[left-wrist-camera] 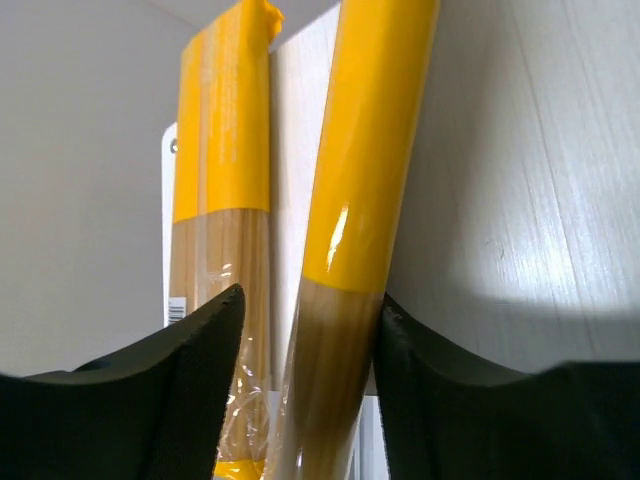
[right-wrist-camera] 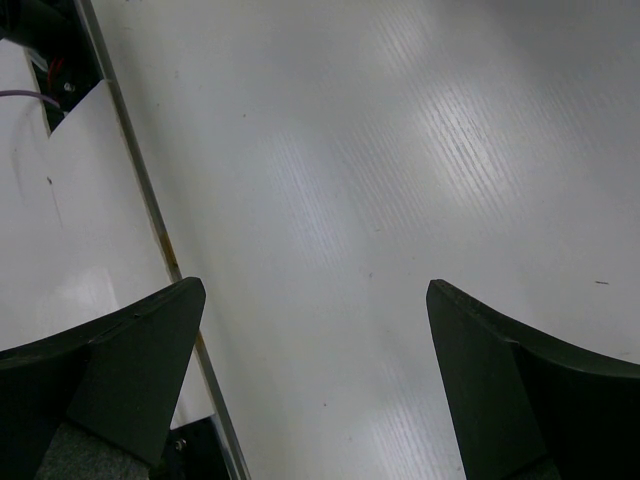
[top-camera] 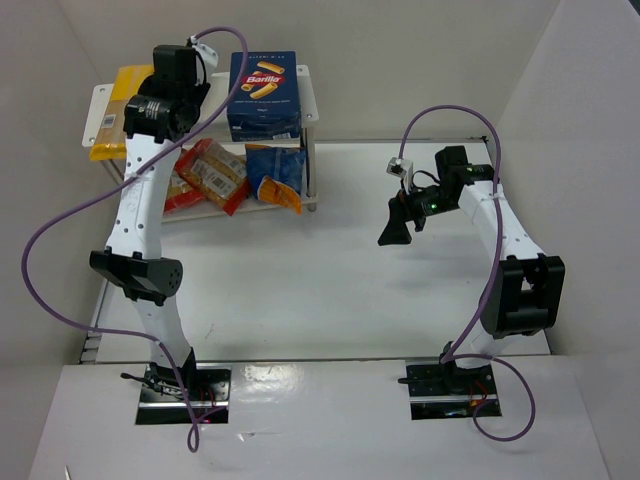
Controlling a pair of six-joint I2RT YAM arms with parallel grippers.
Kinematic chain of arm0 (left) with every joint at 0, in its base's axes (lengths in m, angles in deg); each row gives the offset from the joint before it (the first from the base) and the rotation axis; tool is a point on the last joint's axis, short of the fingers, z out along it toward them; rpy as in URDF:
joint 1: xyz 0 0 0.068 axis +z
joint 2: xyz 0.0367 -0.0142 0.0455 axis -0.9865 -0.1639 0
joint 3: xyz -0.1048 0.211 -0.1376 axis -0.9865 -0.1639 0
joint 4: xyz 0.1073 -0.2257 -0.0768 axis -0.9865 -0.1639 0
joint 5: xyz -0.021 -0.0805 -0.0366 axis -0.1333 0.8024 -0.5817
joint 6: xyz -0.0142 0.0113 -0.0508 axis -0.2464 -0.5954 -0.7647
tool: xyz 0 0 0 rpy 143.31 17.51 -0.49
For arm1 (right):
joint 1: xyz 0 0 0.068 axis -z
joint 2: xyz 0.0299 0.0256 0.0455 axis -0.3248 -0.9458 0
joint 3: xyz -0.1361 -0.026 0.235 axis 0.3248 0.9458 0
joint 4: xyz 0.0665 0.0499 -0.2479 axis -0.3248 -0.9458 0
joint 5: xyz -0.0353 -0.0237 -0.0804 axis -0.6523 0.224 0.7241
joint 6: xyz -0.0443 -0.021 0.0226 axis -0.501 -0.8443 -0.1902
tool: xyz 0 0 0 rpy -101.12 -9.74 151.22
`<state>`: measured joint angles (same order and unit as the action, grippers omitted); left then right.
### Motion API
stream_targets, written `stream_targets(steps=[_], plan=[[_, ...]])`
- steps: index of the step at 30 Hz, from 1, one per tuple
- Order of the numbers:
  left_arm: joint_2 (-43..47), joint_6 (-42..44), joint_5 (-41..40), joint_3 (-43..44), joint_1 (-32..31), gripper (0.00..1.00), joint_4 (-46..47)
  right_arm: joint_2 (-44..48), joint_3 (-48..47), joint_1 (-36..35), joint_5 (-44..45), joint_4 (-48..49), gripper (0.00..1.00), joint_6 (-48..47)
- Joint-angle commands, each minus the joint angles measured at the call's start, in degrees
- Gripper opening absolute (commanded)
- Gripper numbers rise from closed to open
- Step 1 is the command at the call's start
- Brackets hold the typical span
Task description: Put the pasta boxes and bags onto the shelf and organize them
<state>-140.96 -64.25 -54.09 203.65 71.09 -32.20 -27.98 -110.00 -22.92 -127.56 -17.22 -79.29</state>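
The white shelf stands at the back left. On its top board are a dark blue Barilla box and yellow spaghetti bags. Red-orange bags and a blue bag lie on the lower tier. My left gripper is over the spaghetti bags. In the left wrist view it is open around one spaghetti bag, which touches the right finger and stands clear of the left one. The second spaghetti bag lies beside it on the board. My right gripper is open and empty above the table.
Grey walls close in the table at the back and on both sides. A metal rail runs along the table's edge in the right wrist view. Purple cables loop off both arms.
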Motion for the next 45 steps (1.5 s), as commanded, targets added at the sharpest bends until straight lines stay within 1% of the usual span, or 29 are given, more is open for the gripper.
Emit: stream_targets(steps=[1, 4, 5, 8, 9, 14, 17, 18, 24, 28, 37, 38, 41, 45], plan=[[0.8, -1.8, -1.1, 4.2, 0.4, 0.65, 5.7, 2.4, 0.2, -0.4, -0.8, -0.9, 1.00, -0.9], [-0.3, -1.8, -0.5, 5.6, 0.4, 0.70, 5.2, 2.4, 0.8, -0.4, -0.8, -0.9, 1.00, -0.9], [-0.3, -2.3, 0.2, 6.3, 0.4, 0.74, 4.6, 2.4, 0.8, -0.4, -0.8, -0.9, 1.00, -0.9], [-1.0, -2.9, 1.6, 8.1, 0.4, 0.79, 4.0, 2.9, 0.8, -0.4, -0.8, -0.9, 1.00, -0.9], [-1.0, -2.9, 1.6, 8.1, 0.9, 0.82, 3.5, 2.9, 0.8, -0.4, -0.8, -0.9, 1.00, -0.9], [-1.0, -4.0, 3.0, 8.1, 0.9, 0.92, 2.9, 2.9, 0.8, -0.4, -0.8, -0.9, 1.00, -0.9], [-1.0, -4.7, 4.9, 8.6, 1.5, 0.97, 1.9, 2.9, 0.8, -0.4, -0.8, -0.9, 1.00, -0.9], [-1.0, -4.7, 7.1, 9.3, 1.5, 0.99, 1.3, 2.9, 0.8, -0.4, -0.8, -0.9, 1.00, -0.9], [0.0, -6.5, 13.3, 10.5, 1.5, 0.99, -1.4, 3.5, 0.8, -0.4, -0.8, -0.4, 1.00, -0.9], [0.7, -7.1, 19.9, 11.0, 1.5, 0.99, -4.0, 3.5, 0.8, -0.4, -0.8, -0.4, 1.00, -0.9], [2.9, -7.6, 30.6, 11.0, 2.1, 0.99, -9.3, 2.9, 0.8, -0.4, -0.2, -0.4, 1.00, -0.4], [3.5, -8.5, 34.0, 11.0, 2.1, 0.99, -9.8, 2.9, 0.8, -0.4, -0.2, -0.4, 1.00, -0.4], [8.1, -9.2, 37.6, 7.8, 2.1, 0.99, -10.3, 2.9, 0.8, -0.4, -0.2, -0.4, 1.00, -0.4], [13.8, -10.5, 38.7, 1.7, 2.1, 0.99, -10.3, 2.9, 0.8, -0.4, -0.2, -0.4, 1.00, -0.4]])
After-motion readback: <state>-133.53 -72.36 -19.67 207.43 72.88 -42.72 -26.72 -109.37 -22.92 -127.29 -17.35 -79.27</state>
